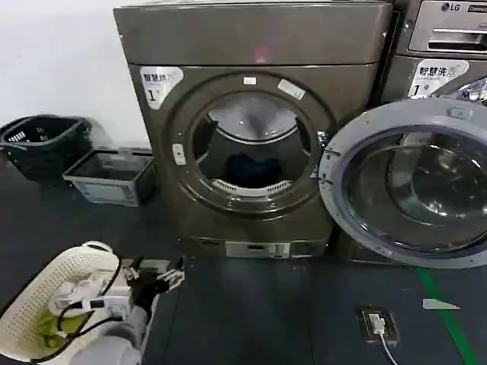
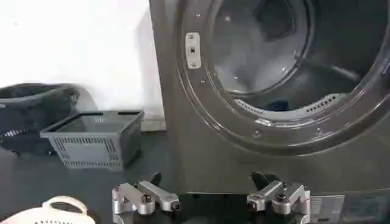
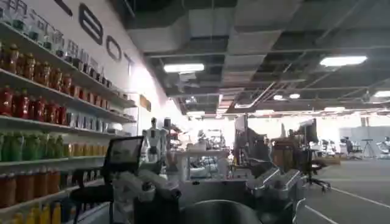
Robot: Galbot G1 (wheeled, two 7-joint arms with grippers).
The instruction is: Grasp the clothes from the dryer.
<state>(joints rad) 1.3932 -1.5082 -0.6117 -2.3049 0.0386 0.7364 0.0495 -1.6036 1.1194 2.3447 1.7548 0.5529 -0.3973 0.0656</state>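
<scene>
Dryer stands in middle, round glass door swung wide to right side. Clothes, small dark blue bundle, lie low inside drum, at back. Left gripper low near floor, in front of dryer, well apart from clothes, fingers spread wide, holding nothing. White basket just beside left arm. Right gripper points at far room; jaws apart, nothing between them.

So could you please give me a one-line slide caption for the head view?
Left gripper, open, low before the open dryer, dark blue clothes inside the drum.
</scene>
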